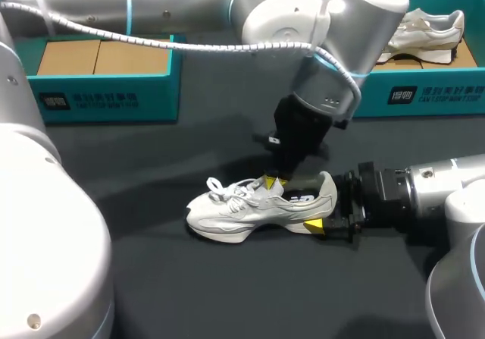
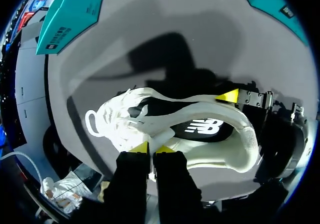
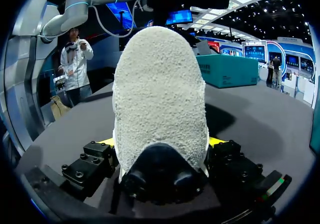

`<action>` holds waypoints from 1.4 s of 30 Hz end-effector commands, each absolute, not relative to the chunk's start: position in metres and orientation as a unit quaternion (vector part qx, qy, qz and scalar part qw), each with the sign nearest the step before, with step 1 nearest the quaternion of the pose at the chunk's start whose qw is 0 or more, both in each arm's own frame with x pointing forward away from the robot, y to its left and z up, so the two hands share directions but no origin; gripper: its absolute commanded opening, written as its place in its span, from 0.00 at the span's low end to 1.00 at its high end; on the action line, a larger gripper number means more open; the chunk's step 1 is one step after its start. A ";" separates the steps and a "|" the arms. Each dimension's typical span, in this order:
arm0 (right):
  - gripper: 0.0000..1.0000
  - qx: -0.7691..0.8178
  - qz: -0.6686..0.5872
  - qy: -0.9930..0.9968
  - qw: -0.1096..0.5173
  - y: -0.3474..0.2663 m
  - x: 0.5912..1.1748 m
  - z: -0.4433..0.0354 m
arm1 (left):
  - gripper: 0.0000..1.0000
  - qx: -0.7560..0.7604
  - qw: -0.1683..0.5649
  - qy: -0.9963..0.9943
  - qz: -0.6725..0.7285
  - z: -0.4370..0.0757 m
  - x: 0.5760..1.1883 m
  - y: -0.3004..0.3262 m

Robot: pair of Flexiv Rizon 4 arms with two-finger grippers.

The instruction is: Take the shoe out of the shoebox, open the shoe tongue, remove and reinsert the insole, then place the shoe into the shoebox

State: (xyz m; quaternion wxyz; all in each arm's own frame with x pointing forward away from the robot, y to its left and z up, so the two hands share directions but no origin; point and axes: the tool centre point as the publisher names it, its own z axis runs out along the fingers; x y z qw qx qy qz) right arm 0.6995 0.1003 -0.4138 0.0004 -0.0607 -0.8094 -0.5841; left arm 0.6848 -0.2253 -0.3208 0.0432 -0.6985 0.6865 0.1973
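You are looking at the white shoe (image 1: 250, 206) already out of its box, standing on its sole on the dark table, well apart from the empty teal shoebox (image 1: 106, 100) at the far left, so the first step is counting as done.

Your right gripper (image 1: 326, 208) is clamping the heel (image 3: 160, 98) from both sides, with a sliver of yellow tip showing at each flank in its wrist view; it is acting as the anchor.

Your left gripper (image 2: 152, 149) is sitting at the rim of the shoe's opening, just behind the laces. Its jaws are drawn nearly together on a fold of white fabric that looks to be the tongue (image 2: 152, 134) (the fold is thin, so take that reading with some caution).

By my judgement you are working the tongue-opening step. The dark insole (image 2: 202, 128) is lying flat inside the shoe, and nothing is telling you whether it is waiting to come out or is already back in. If it is waiting, you are facing most of the job: lifting it out, seating it again, then carrying the shoe back to the shoebox.

A second teal box (image 1: 424, 100) at the far right is holding another shoe (image 1: 424, 29).
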 end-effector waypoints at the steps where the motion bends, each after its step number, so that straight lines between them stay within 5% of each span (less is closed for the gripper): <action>1: 0.00 -0.061 -0.583 -0.811 0.001 0.100 0.699 -0.413 | 0.00 -0.713 -0.011 0.691 0.118 -0.302 0.676 -0.189; 11: 0.00 -0.061 -0.583 -0.811 0.001 0.100 0.699 -0.413 | 0.00 -0.723 -0.062 0.688 0.023 -0.292 0.662 -0.148; 36: 0.00 -0.061 -0.583 -0.811 0.001 0.100 0.699 -0.413 | 0.00 -0.743 -0.033 0.668 0.016 -0.352 0.672 -0.112; 42: 0.00 -0.061 -0.583 -0.811 0.001 0.100 0.699 -0.413 | 0.38 -0.742 -0.017 0.670 0.018 -0.354 0.672 -0.106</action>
